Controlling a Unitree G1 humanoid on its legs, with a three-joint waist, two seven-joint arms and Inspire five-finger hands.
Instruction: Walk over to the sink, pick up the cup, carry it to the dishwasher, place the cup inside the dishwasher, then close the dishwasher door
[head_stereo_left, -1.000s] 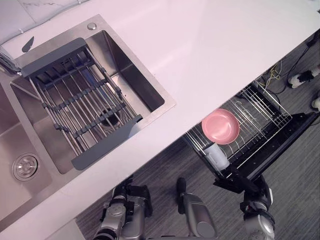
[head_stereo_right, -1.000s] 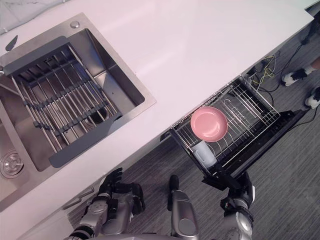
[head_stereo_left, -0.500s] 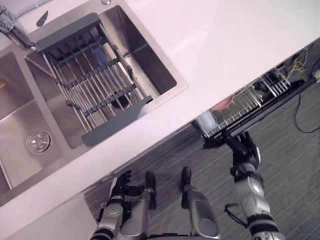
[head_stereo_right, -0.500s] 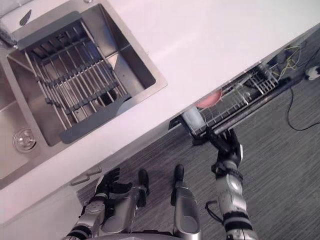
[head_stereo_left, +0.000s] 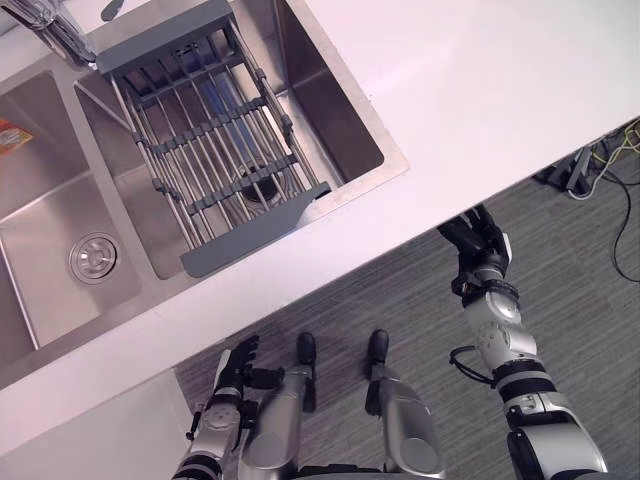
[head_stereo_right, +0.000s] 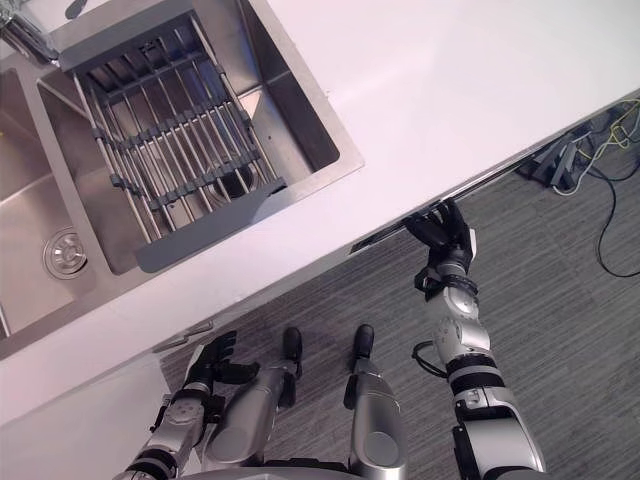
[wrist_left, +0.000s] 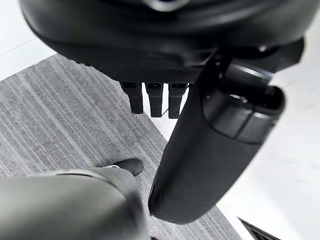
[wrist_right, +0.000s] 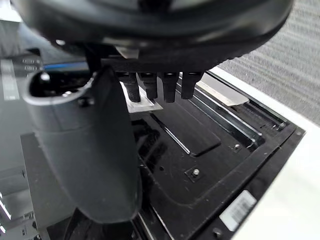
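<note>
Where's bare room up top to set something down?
The countertop right of the sink is bare out to its front edge. The left basin is open around its drain. The right basin is crowded: the drying rack spans it.

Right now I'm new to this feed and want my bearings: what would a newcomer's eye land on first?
The steel sink at upper left, with a grey rack laid across one basin, stands out against the broad white counter. Next comes the right hand, fingers straight, at the counter's front edge; its wrist view shows the black dishwasher door just past the fingers. The left hand hangs open, well above the floor.
</note>
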